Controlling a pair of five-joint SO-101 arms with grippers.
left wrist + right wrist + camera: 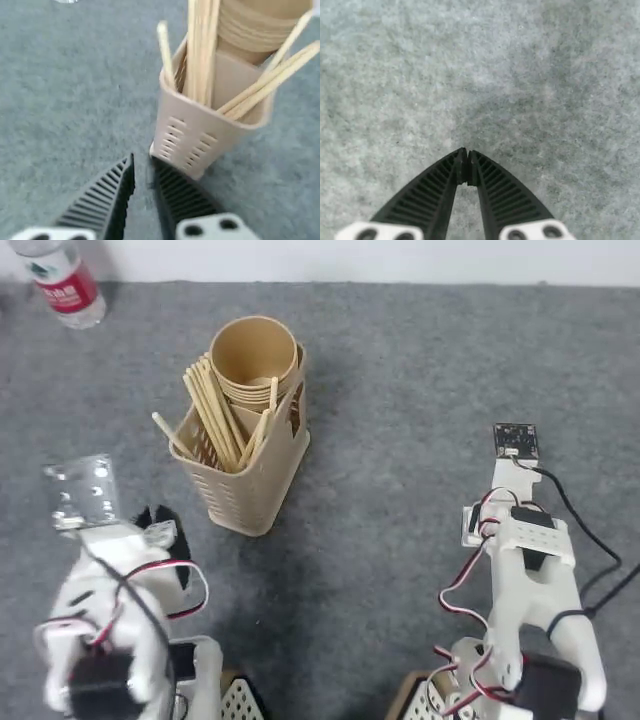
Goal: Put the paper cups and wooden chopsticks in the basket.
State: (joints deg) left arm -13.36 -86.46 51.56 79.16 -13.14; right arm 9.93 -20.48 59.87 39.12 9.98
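A beige slotted basket [250, 475] stands upright on the grey carpet at the middle of the high view. A stack of tan paper cups [254, 358] sits in its far side, and several wooden chopsticks [215, 420] lean out of its near side. The left wrist view shows the basket [200, 140], the chopsticks [200, 50] and the cups [260, 25] close ahead. My left gripper [142, 160] is just short of the basket's base, slightly open and empty; from above it [155, 522] is left of the basket. My right gripper [465, 154] is shut and empty over bare carpet.
A plastic water bottle [65, 282] with a red label lies at the far left corner. The right arm [530, 550] stands at the near right, well away from the basket. Open carpet [420, 390] stretches to the right of the basket.
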